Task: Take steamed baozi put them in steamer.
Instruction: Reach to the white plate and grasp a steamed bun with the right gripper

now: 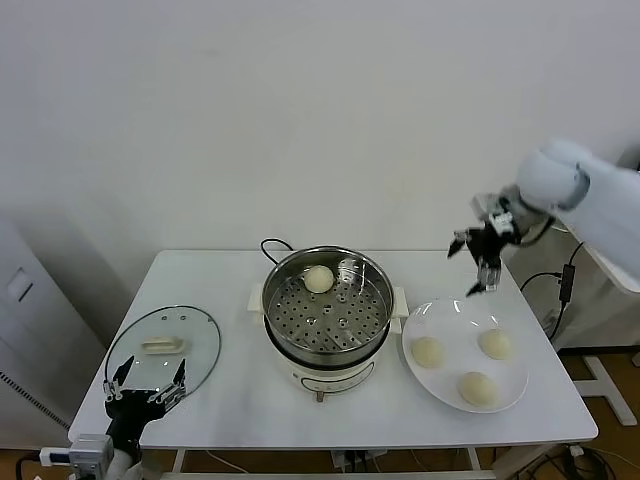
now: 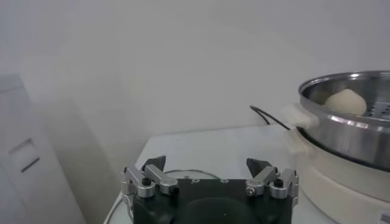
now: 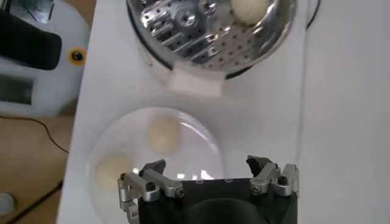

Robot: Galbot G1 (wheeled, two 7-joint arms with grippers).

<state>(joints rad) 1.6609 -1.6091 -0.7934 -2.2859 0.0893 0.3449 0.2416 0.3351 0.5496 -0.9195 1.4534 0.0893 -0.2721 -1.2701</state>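
The shiny steel steamer [image 1: 327, 309] sits mid-table on its white pot base, with one cream baozi [image 1: 318, 279] at the back of its perforated floor. Three more baozi [image 1: 427, 351] [image 1: 495, 343] [image 1: 477, 388] lie on the white plate [image 1: 440, 311] to its right. My right gripper [image 1: 476, 258] hangs open and empty in the air above the plate's far edge; its wrist view shows the steamer [image 3: 201, 36], a baozi inside [image 3: 250, 8] and two plate baozi [image 3: 163, 133] [image 3: 112, 171]. My left gripper [image 1: 146, 384] rests open and empty at the table's front left, over the lid.
A round glass lid [image 1: 165, 347] with a cream handle lies flat at the left of the table. A black cord [image 1: 272, 246] trails behind the pot. The table's right edge runs close to the plate; white equipment and cables stand beyond it.
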